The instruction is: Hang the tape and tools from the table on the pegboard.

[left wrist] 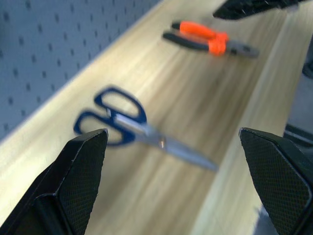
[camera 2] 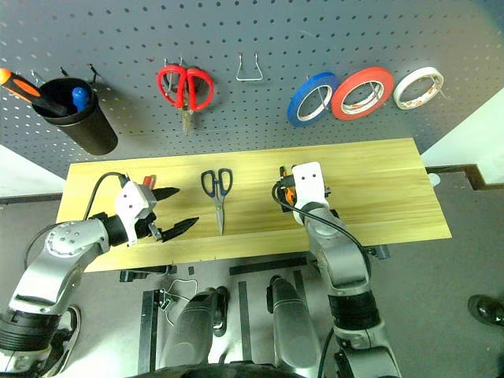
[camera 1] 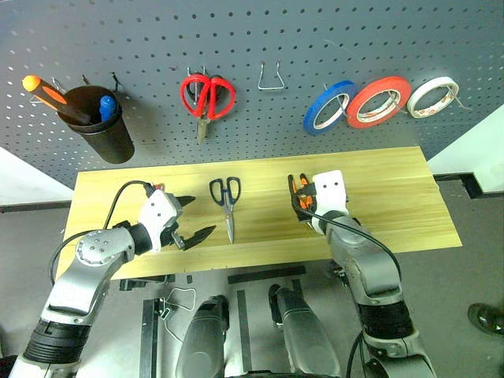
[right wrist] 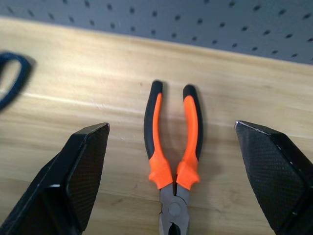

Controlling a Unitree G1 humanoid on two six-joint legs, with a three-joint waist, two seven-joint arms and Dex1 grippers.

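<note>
Three tape rolls hung on the dark grey pegboard (camera 1: 331,39): one blue (camera 1: 328,106), one bright red (camera 1: 378,101), one white (camera 1: 432,96). One pair of blue-handled steel scissors (camera 1: 227,203) and one pair of orange-and-black pliers (right wrist: 172,161) lay on the light wooden table (camera 1: 394,197). Both the left gripper (camera 1: 191,218) and the right gripper (right wrist: 171,171) stood apart, empty.

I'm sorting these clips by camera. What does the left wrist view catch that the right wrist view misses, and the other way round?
The left wrist view alone gives the whole steel scissors, blades included, beyond the open left gripper. The right wrist view alone gives the pliers' jaws close up, between the fingers of the open right gripper. Both share the pliers, the table and the pegboard.
</note>
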